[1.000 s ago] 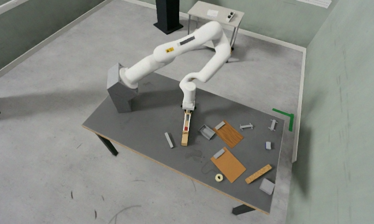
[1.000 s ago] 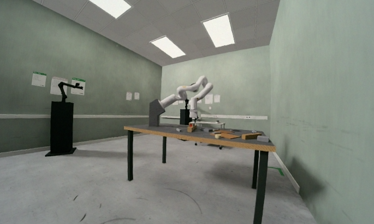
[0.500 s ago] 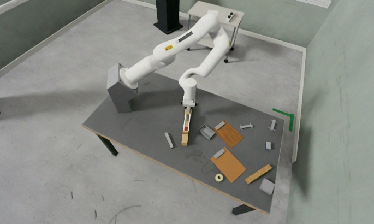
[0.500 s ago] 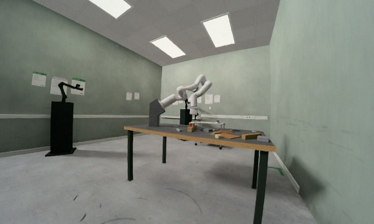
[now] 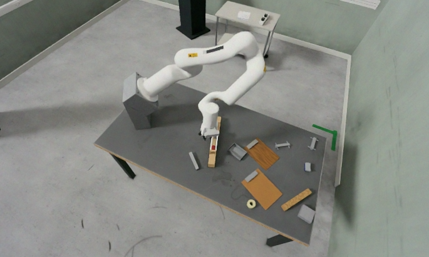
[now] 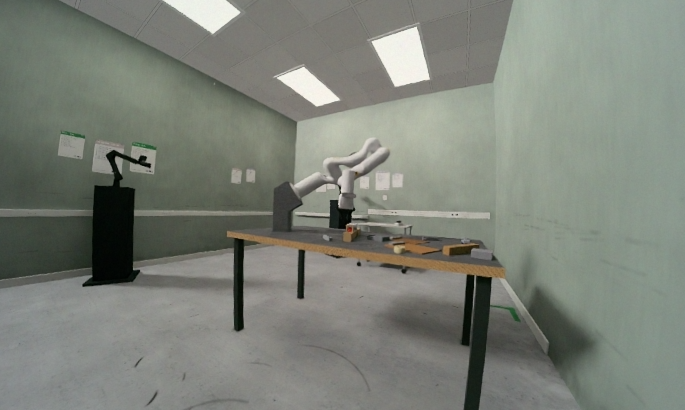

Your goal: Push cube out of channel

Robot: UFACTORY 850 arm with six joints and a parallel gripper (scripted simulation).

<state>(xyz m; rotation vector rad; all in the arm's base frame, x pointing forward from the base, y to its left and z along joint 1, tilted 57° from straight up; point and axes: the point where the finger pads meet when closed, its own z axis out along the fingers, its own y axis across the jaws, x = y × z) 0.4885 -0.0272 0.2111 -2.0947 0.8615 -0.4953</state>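
Observation:
A long wooden channel (image 5: 213,145) lies on the grey table, running from the middle towards the front edge. A small red cube (image 5: 213,146) shows inside it, about halfway along. My gripper (image 5: 208,133) points straight down and hangs well above the channel, just behind the cube. Its fingers are partly apart, and I see nothing between them. In the side view the channel (image 6: 350,235) shows end-on with the red cube (image 6: 350,230) at it, and the gripper (image 6: 345,207) is well above. I cannot tell which end has the ledge and lip.
A grey stick (image 5: 193,160) lies left of the channel and a small grey tray (image 5: 237,151) right of it. Two brown boards (image 5: 261,153) (image 5: 262,188), a wooden bar (image 5: 296,199), a pale ring (image 5: 250,201), grey blocks and brackets lie to the right.

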